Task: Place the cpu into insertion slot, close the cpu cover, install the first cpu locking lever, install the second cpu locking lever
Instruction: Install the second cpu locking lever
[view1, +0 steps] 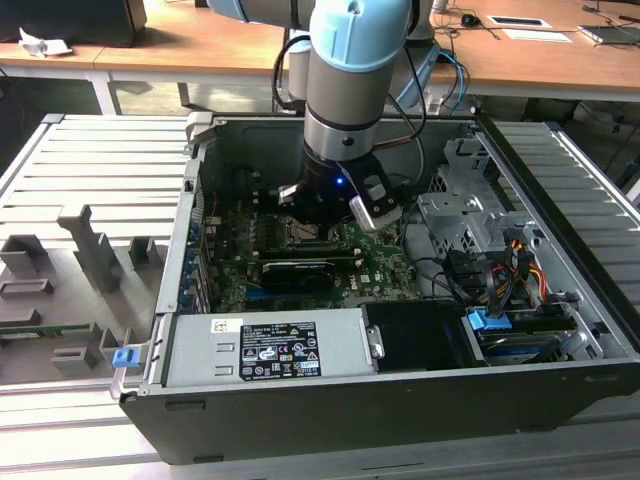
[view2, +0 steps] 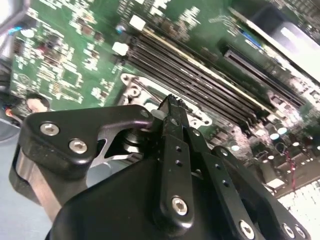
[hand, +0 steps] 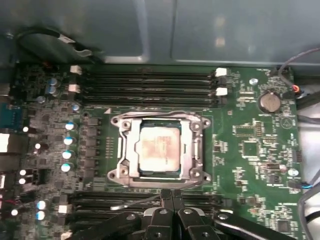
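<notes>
Cpu (hand: 159, 151) seated just beyond fingers (hand: 172, 199)

Robotics lab or test workshop. An open desktop computer case (view1: 400, 300) sits on a ribbed aluminium fixture table (view1: 90, 170) with grey holder blocks (view1: 95, 245). Wooden office desks (view1: 540, 60) stand behind, carrying papers (view1: 535, 34) and cables.

A silver-grey arm (view1: 345, 90) with pale blue caps, black cables, and black screw-studded linkage bars.
</notes>
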